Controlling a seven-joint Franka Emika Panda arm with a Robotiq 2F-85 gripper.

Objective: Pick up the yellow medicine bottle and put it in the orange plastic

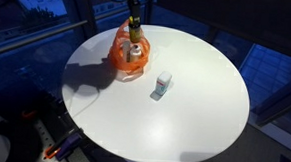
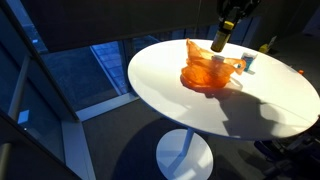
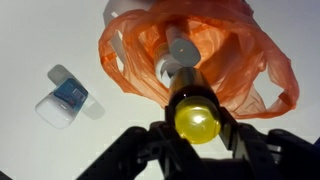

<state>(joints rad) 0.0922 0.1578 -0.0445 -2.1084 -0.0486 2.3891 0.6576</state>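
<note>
My gripper (image 3: 196, 122) is shut on the yellow medicine bottle (image 3: 197, 116), a dark bottle with a yellow cap, and holds it upright just above the orange plastic bag (image 3: 240, 60). In both exterior views the bottle (image 1: 134, 30) (image 2: 218, 44) hangs over the crumpled orange plastic bag (image 1: 121, 58) (image 2: 205, 70) on the round white table (image 1: 184, 113). A white bottle (image 3: 180, 50) stands inside the bag, directly below the held bottle.
A small blue-and-white box (image 3: 64, 97) lies on the table beside the bag; it also shows in the exterior views (image 1: 162, 87) (image 2: 247, 63). The table edge (image 2: 160, 95) drops to a dark floor. Glass walls surround the scene.
</note>
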